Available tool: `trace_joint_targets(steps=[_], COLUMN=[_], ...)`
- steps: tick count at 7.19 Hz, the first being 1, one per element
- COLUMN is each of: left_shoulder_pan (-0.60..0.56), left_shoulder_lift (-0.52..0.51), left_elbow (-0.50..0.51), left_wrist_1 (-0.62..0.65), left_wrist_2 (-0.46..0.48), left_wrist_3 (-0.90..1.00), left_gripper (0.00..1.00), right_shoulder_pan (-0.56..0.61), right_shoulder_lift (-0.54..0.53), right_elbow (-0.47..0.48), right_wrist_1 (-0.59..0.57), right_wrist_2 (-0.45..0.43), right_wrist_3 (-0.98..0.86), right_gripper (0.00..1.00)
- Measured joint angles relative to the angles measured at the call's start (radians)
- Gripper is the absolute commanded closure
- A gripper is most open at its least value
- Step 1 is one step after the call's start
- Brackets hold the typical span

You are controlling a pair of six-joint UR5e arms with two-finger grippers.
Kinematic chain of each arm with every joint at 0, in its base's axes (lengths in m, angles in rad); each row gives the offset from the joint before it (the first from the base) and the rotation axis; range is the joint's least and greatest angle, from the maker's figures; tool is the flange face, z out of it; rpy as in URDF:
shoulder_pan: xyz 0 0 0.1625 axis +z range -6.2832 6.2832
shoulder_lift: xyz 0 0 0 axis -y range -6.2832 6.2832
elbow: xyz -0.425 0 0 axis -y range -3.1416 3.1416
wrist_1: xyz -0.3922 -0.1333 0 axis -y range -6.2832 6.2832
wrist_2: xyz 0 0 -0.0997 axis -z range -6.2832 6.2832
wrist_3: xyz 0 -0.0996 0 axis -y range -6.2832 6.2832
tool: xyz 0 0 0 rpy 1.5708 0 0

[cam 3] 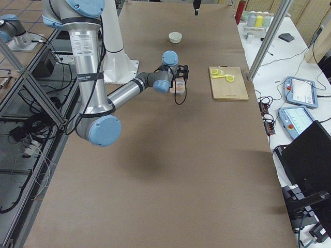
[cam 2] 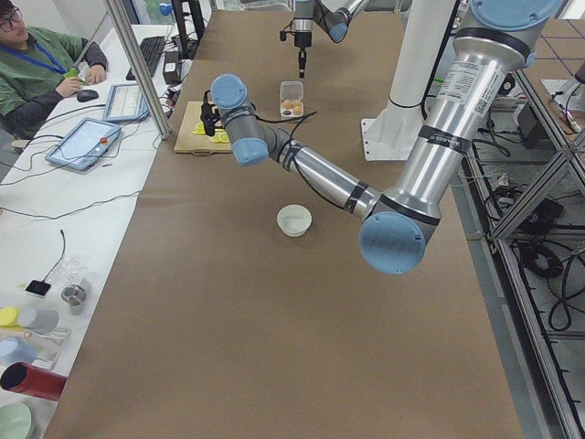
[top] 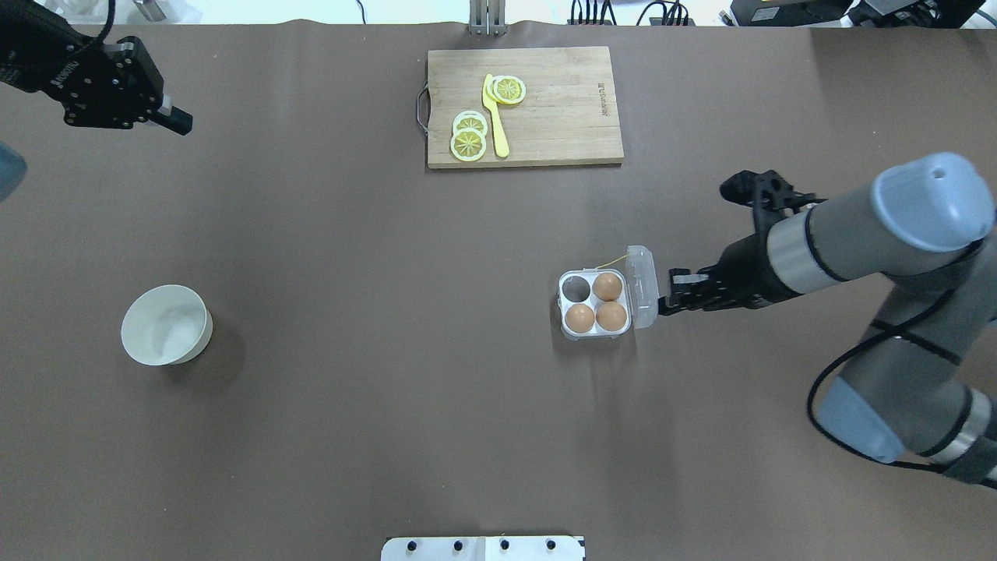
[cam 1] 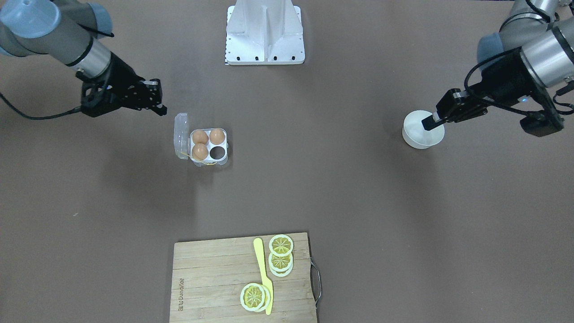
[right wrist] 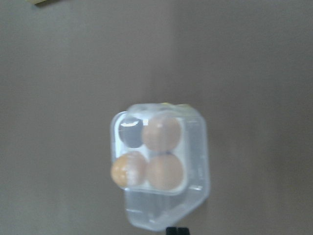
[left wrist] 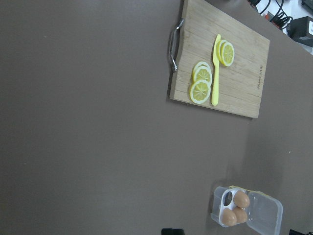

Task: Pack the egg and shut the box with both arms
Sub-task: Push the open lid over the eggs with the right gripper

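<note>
So here's where it stands: the small clear plastic four-cell egg box [top: 596,334] sits right of centre in the overhead view. Three smooth light-brown eggs [top: 607,287] are already in their cells, and the fourth cell [top: 576,289], at the box's upper left, shows only dark. I can't spot a loose egg anywhere, and the round white bowl [top: 160,327] at the left of that view looks empty, so my guess is the packing part is done. What's left is the closing. The hinged clear lid [top: 644,287] is swung open on the box's right side; flat or propped up, I can't tell. The right gripper [top: 662,306] hangs well above the table, clear of the lid, with its fingers looking pinched together and nothing between them. The left gripper [top: 181,123] is way off in the upper left corner of the overhead view, well apart from the box, and also looks closed and empty. The front-facing view has it overlapping the bowl, but I reckon that's just the angle. The wooden cutting board [top: 568,109] at top centre, with its yellow lemon slices [top: 470,136] and yellow plastic knife [top: 496,117], isn't part of this. The lid needs folding over and pressing down, and the left arm has a long way to come.
</note>
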Motion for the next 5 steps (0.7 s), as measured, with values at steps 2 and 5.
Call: trace_joint_targets(steps=[2, 5], left_shoulder_pan=[-0.023, -0.025], left_shoulder_lift=[0.015, 0.025], left_elbow=[0.016, 0.023], left_wrist_1=[0.000, -0.001], left_wrist_2=[-0.020, -0.023], left_wrist_3=[0.030, 0.034], left_gripper=[1.00, 0.76], right_shoulder_pan=[-0.122, -0.040], right_shoulder_lift=[0.178, 0.246], right_elbow=[-0.023, 0.010], right_wrist_1=[-0.080, -0.229], right_wrist_2=[-0.165, -0.116], right_wrist_3=[0.110, 0.117], right_gripper=[1.00, 0.45])
